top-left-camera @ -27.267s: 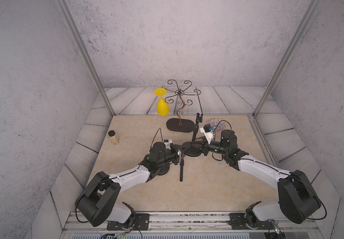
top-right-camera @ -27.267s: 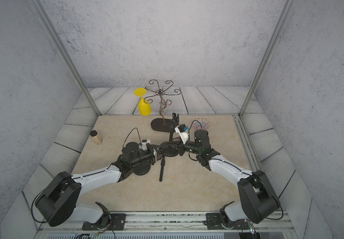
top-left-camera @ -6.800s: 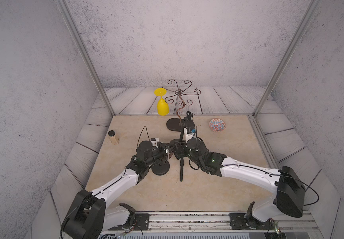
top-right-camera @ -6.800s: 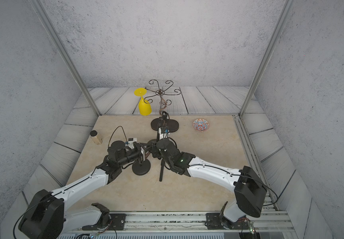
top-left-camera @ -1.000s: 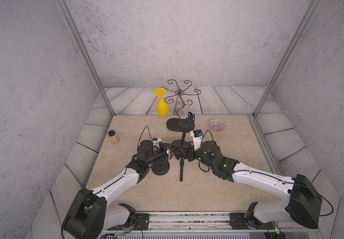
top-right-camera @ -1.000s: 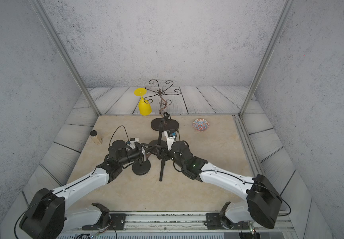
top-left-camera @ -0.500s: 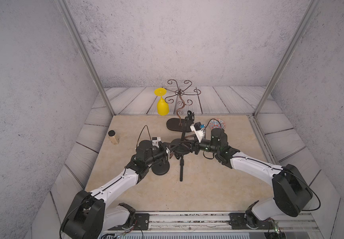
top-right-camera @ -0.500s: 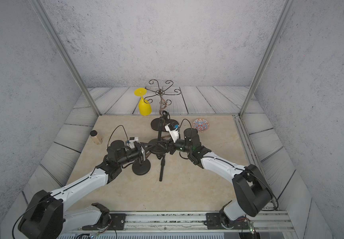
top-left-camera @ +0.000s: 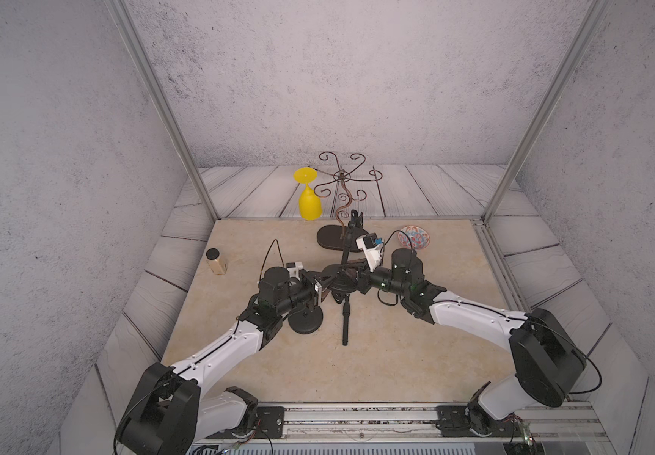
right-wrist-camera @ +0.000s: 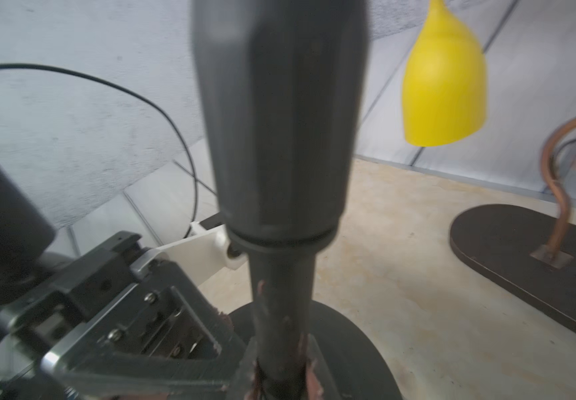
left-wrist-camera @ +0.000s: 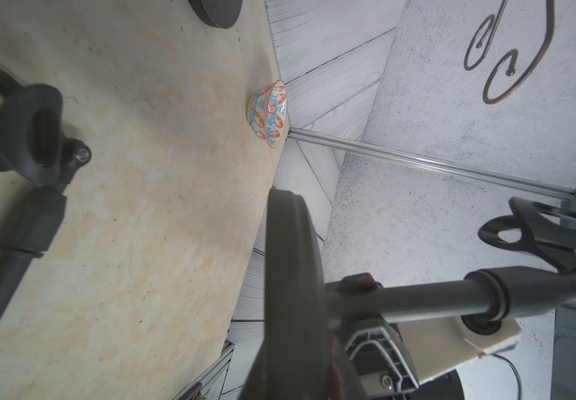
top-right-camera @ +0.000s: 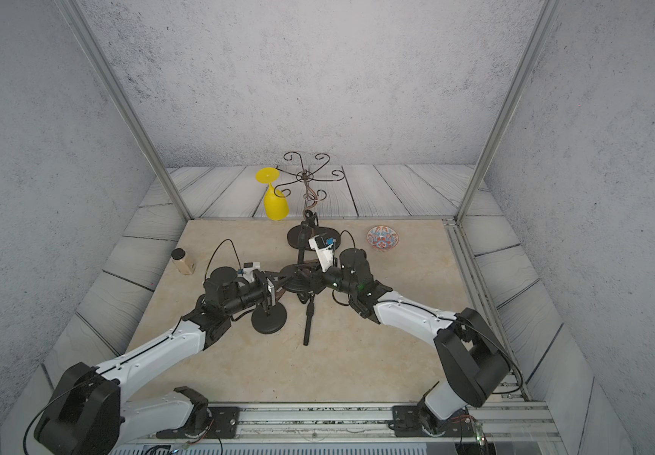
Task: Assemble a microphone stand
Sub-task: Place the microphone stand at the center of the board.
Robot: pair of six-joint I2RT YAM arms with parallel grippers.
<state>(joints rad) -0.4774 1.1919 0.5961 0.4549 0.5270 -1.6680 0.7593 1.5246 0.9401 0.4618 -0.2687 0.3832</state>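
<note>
A round black base (top-left-camera: pixel 337 280) (top-right-camera: pixel 297 281) is held off the table by its rim, my left gripper (top-left-camera: pixel 321 289) (top-right-camera: pixel 274 289) shut on it. A black pole (top-left-camera: pixel 345 252) (top-right-camera: pixel 301 244) rises upright from the base's centre, with a mic clip (top-left-camera: pixel 355 218) at its top. My right gripper (top-left-camera: pixel 360 275) (top-right-camera: pixel 320 275) is shut on the pole just above the base. The right wrist view shows the pole (right-wrist-camera: pixel 279 138) between the right gripper's (right-wrist-camera: pixel 281 367) jaws, over the base (right-wrist-camera: pixel 352 346). In the left wrist view the base (left-wrist-camera: pixel 290 277) is edge-on and the pole (left-wrist-camera: pixel 418 298) sticks out sideways.
A second black base (top-left-camera: pixel 306 321) and a second pole with clip (top-left-camera: pixel 344 319) lie on the tan table in front of the grippers. Behind stand a curly metal stand (top-left-camera: pixel 337 236), a yellow glass (top-left-camera: pixel 309 197), a patterned bowl (top-left-camera: pixel 414 238) and a small jar (top-left-camera: pixel 215 260).
My right gripper has closed from open onto the pole's lower end, and its wrist shifted to the left. The left gripper and the base have moved a little up and to the left.
</note>
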